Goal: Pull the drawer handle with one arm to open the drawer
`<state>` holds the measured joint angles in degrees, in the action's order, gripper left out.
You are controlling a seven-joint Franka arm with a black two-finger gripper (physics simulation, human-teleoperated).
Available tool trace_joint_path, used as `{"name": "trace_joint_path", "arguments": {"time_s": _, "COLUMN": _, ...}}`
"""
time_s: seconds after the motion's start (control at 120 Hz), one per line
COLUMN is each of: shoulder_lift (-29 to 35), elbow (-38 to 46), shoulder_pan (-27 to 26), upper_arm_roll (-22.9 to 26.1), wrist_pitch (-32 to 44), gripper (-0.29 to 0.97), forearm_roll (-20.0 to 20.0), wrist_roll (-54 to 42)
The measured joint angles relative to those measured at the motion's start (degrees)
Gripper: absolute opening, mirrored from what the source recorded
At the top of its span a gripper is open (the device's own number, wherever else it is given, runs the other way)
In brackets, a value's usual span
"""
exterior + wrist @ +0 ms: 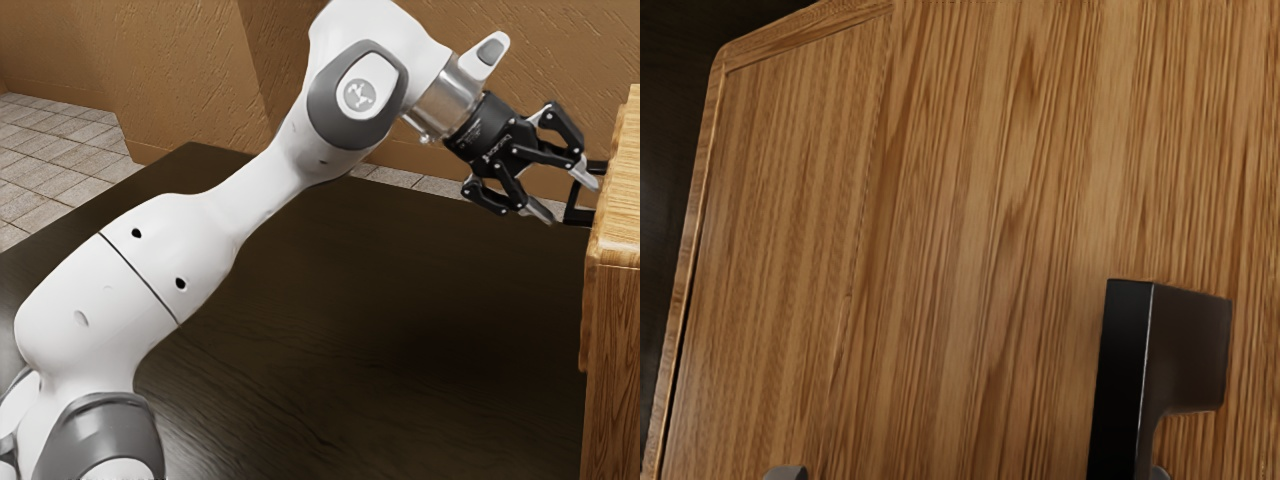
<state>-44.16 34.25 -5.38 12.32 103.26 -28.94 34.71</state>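
Observation:
The wooden drawer cabinet (pixel 612 300) stands at the exterior view's right edge, with a black handle (pixel 578 207) sticking out of its front. My black gripper (pixel 573 195) is right at the drawer front, open, its fingers spread wide above and below the handle. In the wrist view the drawer front (pixel 940 250) is very close, and the black handle (pixel 1160 380) stands out of it just ahead of my hand. A grey fingertip (pixel 788 472) peeks in at the edge, well apart from the handle.
The cabinet stands on a dark wooden table (pixel 380 320). Tan walls (pixel 150 70) and a tiled floor (pixel 50 150) lie behind it. My white arm (pixel 250 220) stretches across the table from the exterior view's lower left.

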Motion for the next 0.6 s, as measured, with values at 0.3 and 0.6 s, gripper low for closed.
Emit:
{"name": "trace_joint_path", "arguments": {"time_s": 0.3, "shoulder_lift": 5.1, "elbow": 7.0, "shoulder_pan": 4.5, "upper_arm_roll": 1.6, "wrist_pitch": -0.3, "gripper": 0.22, "forearm_roll": 0.2, "wrist_roll": 0.2}}
{"name": "trace_joint_path", "arguments": {"time_s": 0.6, "shoulder_lift": 10.6, "elbow": 14.4, "shoulder_pan": 8.6, "upper_arm_roll": 2.4, "wrist_pitch": -0.6, "gripper": 0.18, "forearm_roll": 0.2, "wrist_roll": -0.4}}
